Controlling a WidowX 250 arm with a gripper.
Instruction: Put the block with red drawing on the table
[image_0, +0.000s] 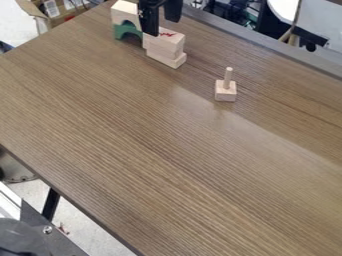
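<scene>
In the camera view, I have my gripper (161, 28) over the block with red drawing (164, 44), its fingers (149, 24) apart. That block lies on a pale block (167, 59) on the tabletop (133, 125). Crowding beside them: one green arch (127, 30) under a pale piece (125, 12). One peg piece (226, 91) stands well apart. The top edge crops my arm; a finger hides where the blocks meet.
</scene>
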